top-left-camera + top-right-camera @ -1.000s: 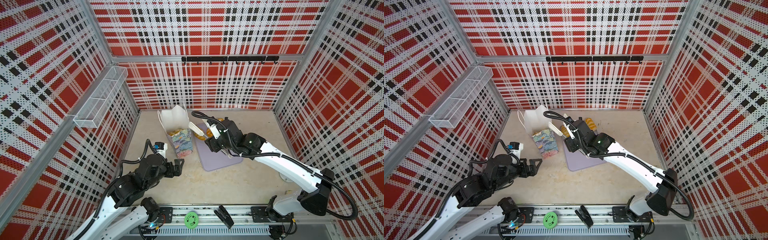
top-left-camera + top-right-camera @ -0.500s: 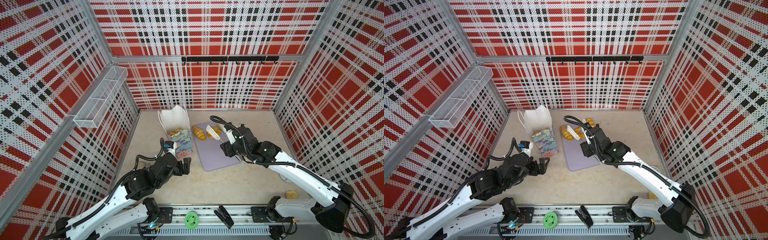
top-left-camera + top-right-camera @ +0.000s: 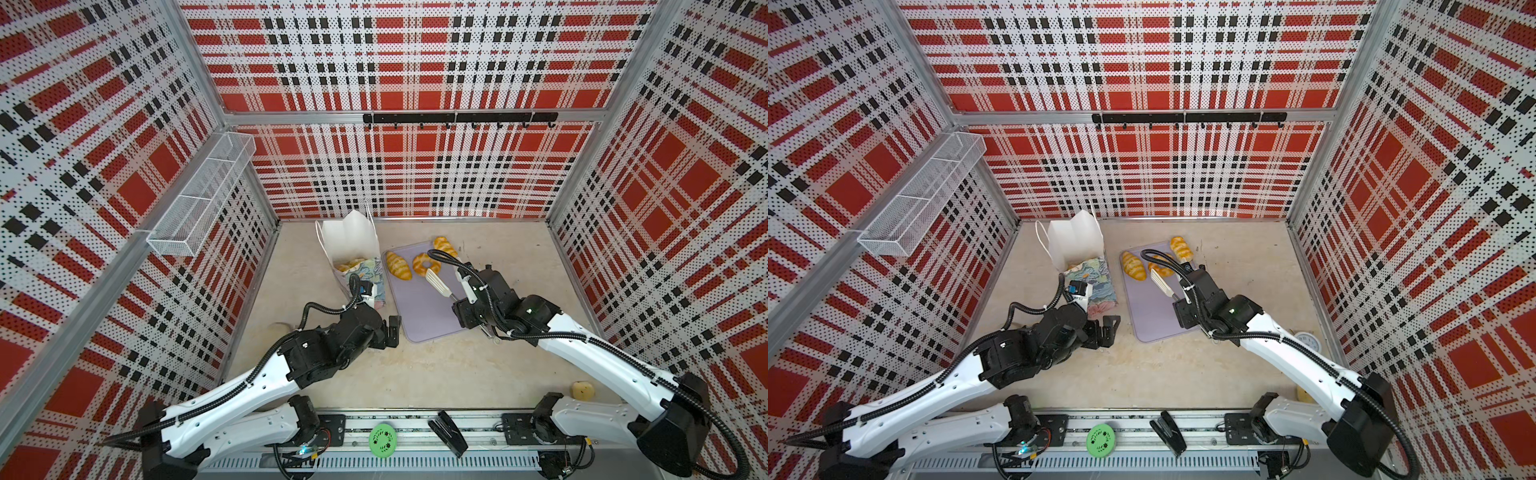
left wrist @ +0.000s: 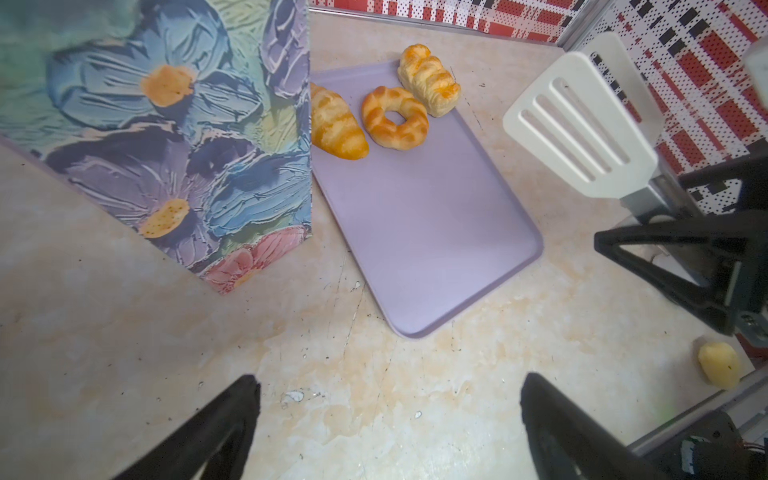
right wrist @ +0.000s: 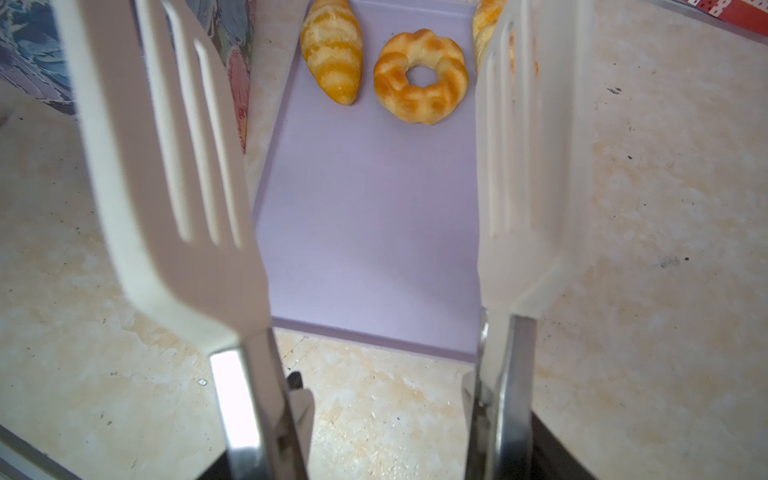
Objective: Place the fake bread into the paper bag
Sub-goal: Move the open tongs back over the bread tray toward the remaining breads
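The paper bag (image 3: 357, 245) (image 3: 1075, 241) (image 4: 166, 124) stands open at the back left, with fake bread (image 3: 349, 264) showing inside. On the lavender tray (image 3: 419, 307) (image 4: 415, 228) (image 5: 365, 208) lie a striped bun (image 3: 399, 266) (image 4: 336, 124) (image 5: 332, 50), a ring (image 3: 424, 264) (image 4: 395, 118) (image 5: 419, 77) and a loaf (image 3: 444, 246) (image 4: 430, 81). My right gripper (image 3: 469, 311) (image 5: 384, 415) holds white slotted tongs (image 3: 436, 281) (image 4: 582, 124) (image 5: 174, 166); their blades are spread and empty over the tray. My left gripper (image 3: 392, 330) (image 4: 388, 382) hangs open over bare table before the bag.
A small yellow lump (image 3: 582, 389) (image 4: 719, 365) lies at the front right, near a white round clock (image 3: 1307, 341). A wire basket (image 3: 203, 195) hangs on the left wall. A green disc (image 3: 382, 439) and a black stapler (image 3: 449, 432) sit on the front rail.
My right arm has drawn the tongs back from beside the bag toward the tray's middle, blades empty. My left arm has moved to the right, toward the tray.
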### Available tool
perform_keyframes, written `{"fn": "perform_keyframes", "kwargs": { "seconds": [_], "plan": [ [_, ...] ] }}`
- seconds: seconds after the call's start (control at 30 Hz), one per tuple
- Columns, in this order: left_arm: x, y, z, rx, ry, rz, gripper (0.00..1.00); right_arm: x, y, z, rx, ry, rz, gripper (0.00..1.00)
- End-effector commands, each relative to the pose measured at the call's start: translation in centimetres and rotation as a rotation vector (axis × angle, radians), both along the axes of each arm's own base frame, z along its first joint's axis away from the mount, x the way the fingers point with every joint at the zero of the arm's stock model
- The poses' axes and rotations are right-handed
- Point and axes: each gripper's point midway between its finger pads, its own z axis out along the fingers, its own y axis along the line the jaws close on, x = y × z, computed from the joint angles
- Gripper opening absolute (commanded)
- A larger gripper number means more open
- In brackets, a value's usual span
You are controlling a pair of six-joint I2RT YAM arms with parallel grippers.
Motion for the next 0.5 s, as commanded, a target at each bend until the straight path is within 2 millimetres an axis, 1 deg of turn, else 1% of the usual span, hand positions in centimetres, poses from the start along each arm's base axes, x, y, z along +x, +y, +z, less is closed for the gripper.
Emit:
{"fn": "perform_keyframes", "kwargs": {
  "seconds": [0.0,0.13,0.3,0.47],
  "plan": [
    [0.4,-0.8,0.0,-0.033,-0.013,0.015,0.99,0.9,0.0,0.6,0.045,-0.040,-0.028,0.67],
    [0.3,-1.5,-1.0,-0.033,0.006,0.006,0.99,0.9,-0.2,-1.1,0.023,-0.006,-0.037,0.67],
    [0.3,-2.2,-2.1,-0.036,0.023,-0.004,0.99,0.9,-0.2,-2.6,0.015,0.019,-0.047,0.67],
    [0.3,-2.3,-3.4,-0.022,0.039,-0.003,0.99,0.9,0.0,-4.1,0.008,0.050,-0.050,0.67]
  ]
}}
